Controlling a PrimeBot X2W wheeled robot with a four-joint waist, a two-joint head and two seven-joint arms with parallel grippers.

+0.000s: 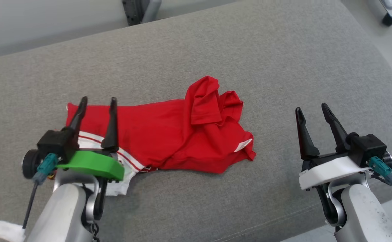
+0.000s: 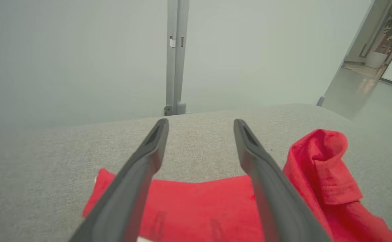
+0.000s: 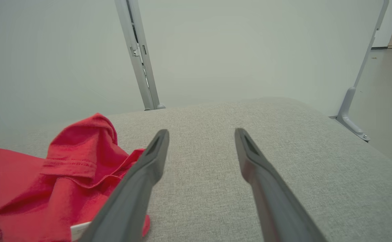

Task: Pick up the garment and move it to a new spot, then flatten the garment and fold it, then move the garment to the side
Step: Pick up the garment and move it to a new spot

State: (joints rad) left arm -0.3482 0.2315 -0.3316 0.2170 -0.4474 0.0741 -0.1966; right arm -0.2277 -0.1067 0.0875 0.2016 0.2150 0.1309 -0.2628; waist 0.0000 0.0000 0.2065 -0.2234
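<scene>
While the red garment [image 1: 162,134] lies rumpled on the middle of the grey cushion [image 1: 216,43], left end effector [image 1: 98,99] wide above its left end, right end effector [image 1: 311,107] wide and apart at the right, flattening seems due: pinch the bunched right side, draw it out.

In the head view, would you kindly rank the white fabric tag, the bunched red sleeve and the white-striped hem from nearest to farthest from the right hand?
From the right hand:
1. white fabric tag, just to its left.
2. bunched red sleeve, centre.
3. white-striped hem, far left.
</scene>
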